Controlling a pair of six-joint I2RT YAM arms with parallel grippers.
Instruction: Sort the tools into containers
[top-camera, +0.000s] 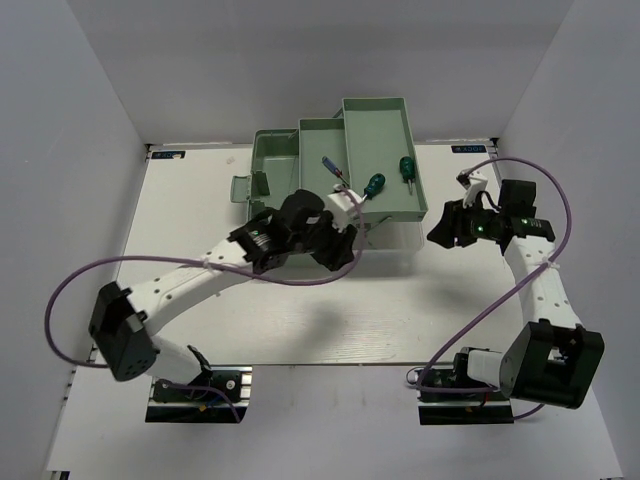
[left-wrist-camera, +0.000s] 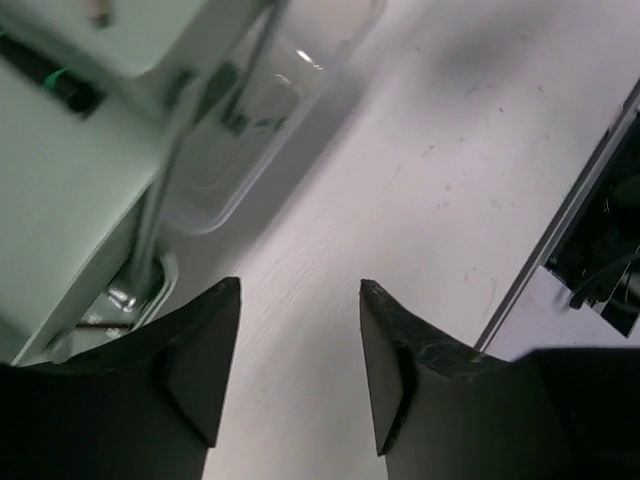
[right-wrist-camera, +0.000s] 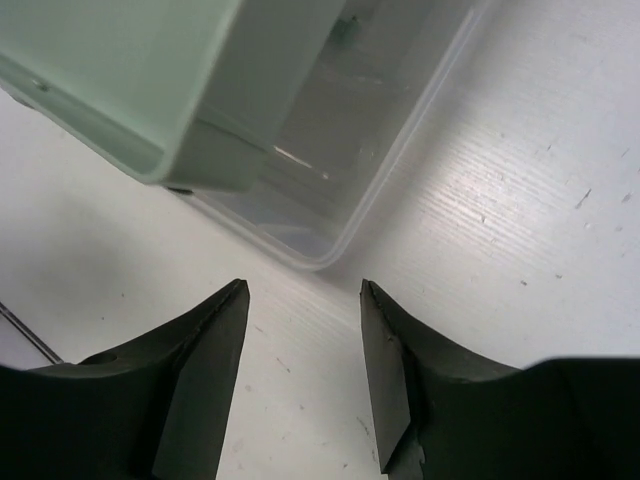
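Two stubby green screwdrivers (top-camera: 374, 184) (top-camera: 406, 168), one blue-handled screwdriver (top-camera: 331, 168), three mint-green trays (top-camera: 375, 125) (top-camera: 320, 140) (top-camera: 272, 160), two arms (top-camera: 190, 285) (top-camera: 545, 290).

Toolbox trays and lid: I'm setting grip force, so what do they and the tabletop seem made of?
Mint-green trays: likely moulded plastic, opaque with a satin finish; the colour is uniform and the edges are rounded. Lid: clear glossy plastic, see-through with sharp highlights. Tabletop: white and matte with a faint linear grain; possibly laminate or painted wood, hard to say.

The pale mint-green rectangular plastic trays (top-camera: 383, 125) look smooth and matt. The clear translucent plastic lid (right-wrist-camera: 370, 130) is glossy, catching bright highlights. The white table (right-wrist-camera: 520, 220) shows fine grain and small scuffs. The left gripper (left-wrist-camera: 300, 290) has matt black fingers (left-wrist-camera: 195, 350).
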